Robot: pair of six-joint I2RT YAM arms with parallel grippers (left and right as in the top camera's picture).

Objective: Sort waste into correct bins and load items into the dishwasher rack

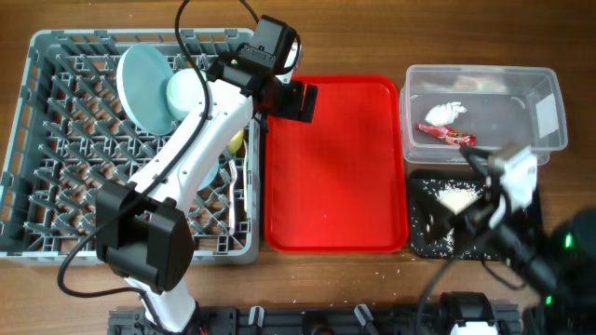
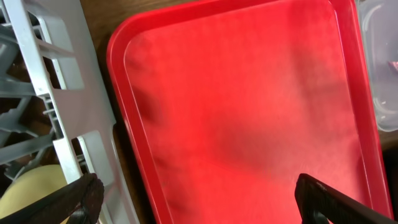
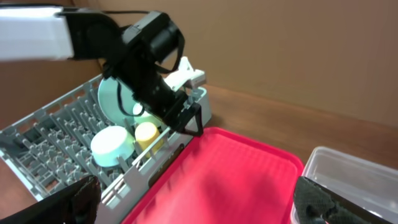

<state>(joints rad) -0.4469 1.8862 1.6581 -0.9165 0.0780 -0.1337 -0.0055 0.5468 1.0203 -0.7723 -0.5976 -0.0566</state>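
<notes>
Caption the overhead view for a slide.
Plate and bowl in rack, napkin and wrapper in tub, left gripper over red tray.

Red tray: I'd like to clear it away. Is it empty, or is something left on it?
Empty. The red tray shows only bare red surface overhead; the left gripper hovers open at its top-left corner.

Open room over red tray [image 1: 335, 177]; left arm [image 1: 191, 140] crosses the rack [image 1: 56, 140].
</notes>
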